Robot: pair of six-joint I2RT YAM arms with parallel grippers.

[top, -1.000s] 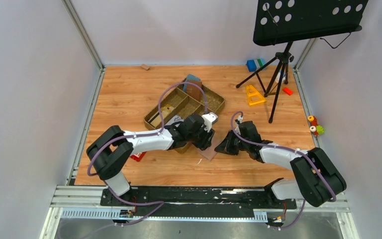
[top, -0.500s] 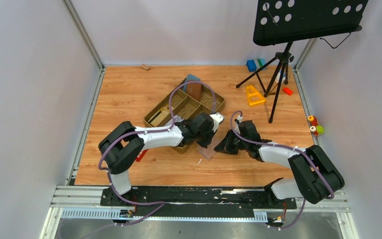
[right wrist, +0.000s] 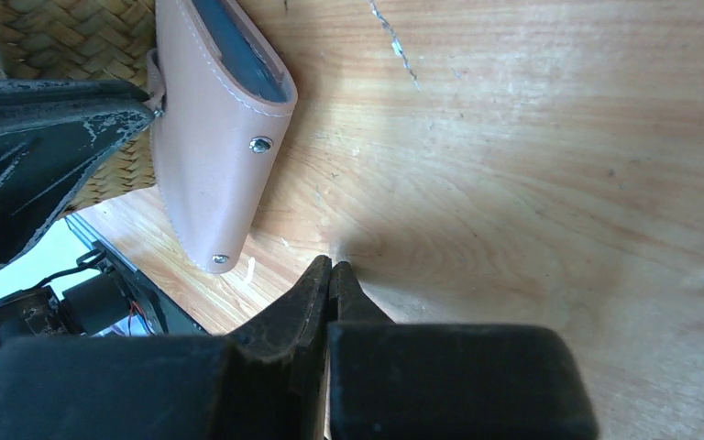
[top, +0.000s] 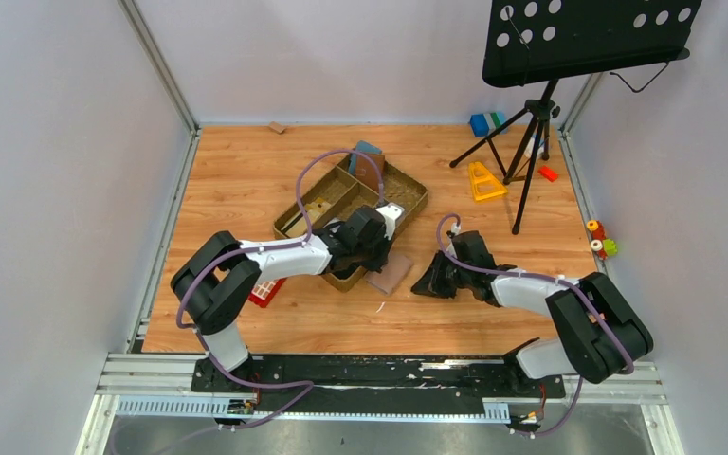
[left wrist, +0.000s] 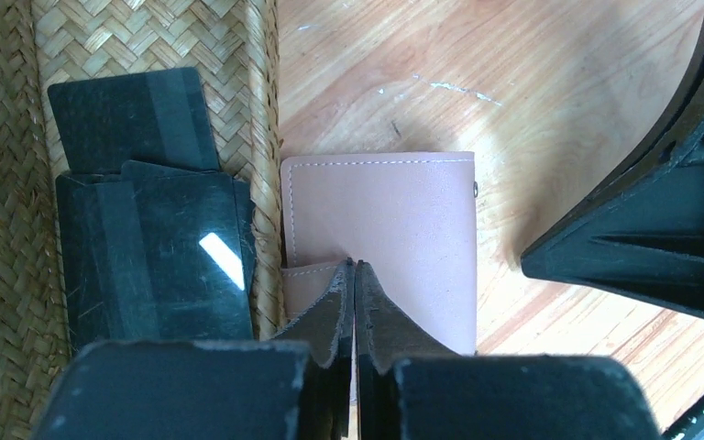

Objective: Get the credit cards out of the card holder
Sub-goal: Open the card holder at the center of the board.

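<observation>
At the near edge a black plate on a metal rail [top: 379, 368] carries both arm bases. Beyond it the table [top: 237, 180] is pale orange wood-grain board, scuffed with white scratches. A red grid-patterned block [top: 263, 292] lies under the left forearm.

Mid-table, the card holder [left wrist: 394, 229] lies folded on the wood, tan side up, with one long edge against the outer wall of a woven tray [top: 415, 197]. The left gripper [left wrist: 355, 268] has its fingers pressed together at the holder's small tab (whether the tab is caught between them cannot be told). The right gripper [right wrist: 330, 266] is closed too, its tips down at bare wood just beside the holder. Black cards [left wrist: 151, 252] lie overlapping in the tray's nearest compartment.

Farther back, at the right, stand a black perforated music stand [top: 583, 38] on a tripod, a yellow triangle [top: 483, 182] and a blue block [top: 480, 123]. Plain pale walls [top: 57, 142] close in three sides.
</observation>
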